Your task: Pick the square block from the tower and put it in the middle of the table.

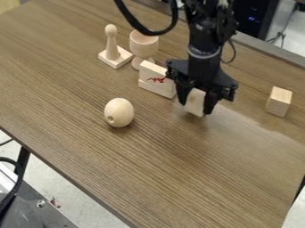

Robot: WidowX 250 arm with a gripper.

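The black gripper hangs right of the table's centre, shut on a pale wooden square block, one finger on each side of it. I cannot tell whether the block's lower edge touches the table. Just left of the gripper stands a low stack of flat wooden blocks with red marks on its front, its right end close to the left finger. The brown wood-grain table lies under everything.
Left of the stack are a wooden goblet and a peg on a square base. A wooden ball with a hole lies nearer the front, left of centre. Another wooden block stands at the right. A black cable loops above the goblet.
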